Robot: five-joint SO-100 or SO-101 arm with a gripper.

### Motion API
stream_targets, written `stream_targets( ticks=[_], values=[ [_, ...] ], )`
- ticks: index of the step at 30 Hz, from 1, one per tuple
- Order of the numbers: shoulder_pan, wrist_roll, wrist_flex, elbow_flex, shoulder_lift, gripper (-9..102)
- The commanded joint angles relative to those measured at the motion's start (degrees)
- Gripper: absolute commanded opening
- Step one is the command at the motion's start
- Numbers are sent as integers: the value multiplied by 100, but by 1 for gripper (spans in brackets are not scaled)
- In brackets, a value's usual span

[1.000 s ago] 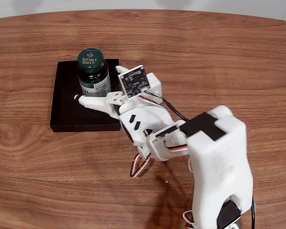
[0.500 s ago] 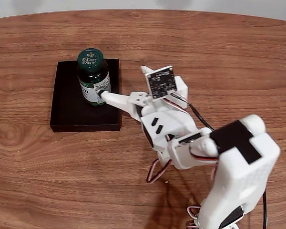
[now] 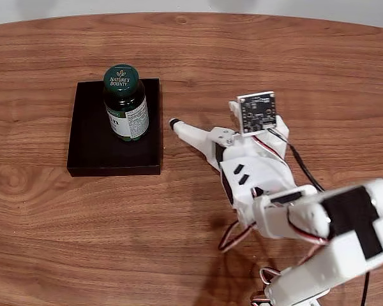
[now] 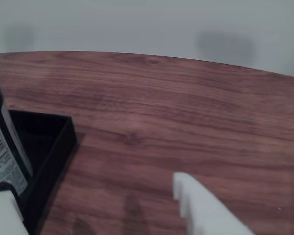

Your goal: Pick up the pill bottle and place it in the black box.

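The pill bottle [image 3: 126, 102] stands upright inside the black box [image 3: 89, 150], dark green cap on top and white label facing the front. In the fixed view my gripper [image 3: 203, 113] is above bare table to the right of the box, apart from the bottle. It is open, with nothing between its fingers. In the wrist view the white fingers [image 4: 196, 205] spread wide around my gripper [image 4: 93, 200]. There the pill bottle [image 4: 2, 147] shows at the left edge, standing in the black box [image 4: 56, 142].
A wooden table [image 3: 274, 57] fills the scene, with bare wood around the box on all sides. My white arm [image 3: 319, 229] and its wires occupy the lower right of the fixed view. A pale wall runs behind the table's far edge.
My arm has swung to the right, away from the box. The gripper, which was around and then touching the bottle, now stands clear of it. The bottle has stayed put.
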Motion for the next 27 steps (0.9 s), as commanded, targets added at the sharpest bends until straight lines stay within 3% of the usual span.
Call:
stream_targets(
  ticks=[1,27],
  values=[
    [220,-105,229,202,703,37],
    [1371,264,3261,1187,3445,25]
  ],
)
